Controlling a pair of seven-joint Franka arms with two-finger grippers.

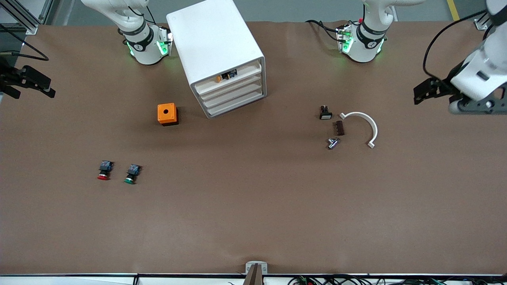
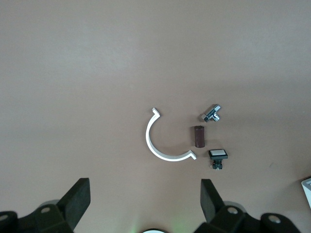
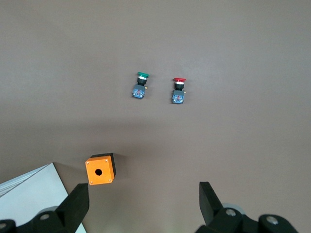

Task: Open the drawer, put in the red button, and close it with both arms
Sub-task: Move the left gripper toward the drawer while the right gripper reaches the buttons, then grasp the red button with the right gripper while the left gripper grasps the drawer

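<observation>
Near the top centre of the front view stands the white cabinet (image 1: pixel 216 51), its four drawer fronts angled toward the lower right of the frame; the drawer (image 1: pixel 231 84), second from the top, sits shut and flush with its neighbours, while the highest one shows an orange-and-blue part (image 1: pixel 225 76). At lower left of the same frame lies the red button (image 1: pixel 104 170) on its side on the brown table (image 1: pixel 253 221), just beside the green button (image 1: pixel 131 174) and well apart from the cabinet – an orange box (image 1: pixel 167 114) with a hole in its top rests between them and the cabinet. At centre right lie a white curved clip (image 1: pixel 363 126), a small brown block (image 1: pixel 340 128), a metal fitting (image 1: pixel 332 143) and a white-capped switch (image 1: pixel 325 113) (all close together, none touching that I can see). The right gripper (image 1: pixel 29 82) hangs at the far left edge of the frame, over the table's edge, fingers (image 3: pixel 75 206) spread wide and holding nothing. The left gripper (image 1: pixel 429 90) hangs at the upper right edge, fingers (image 2: pixel 77 199) likewise wide apart and empty – both arms wait clear of every object.
</observation>
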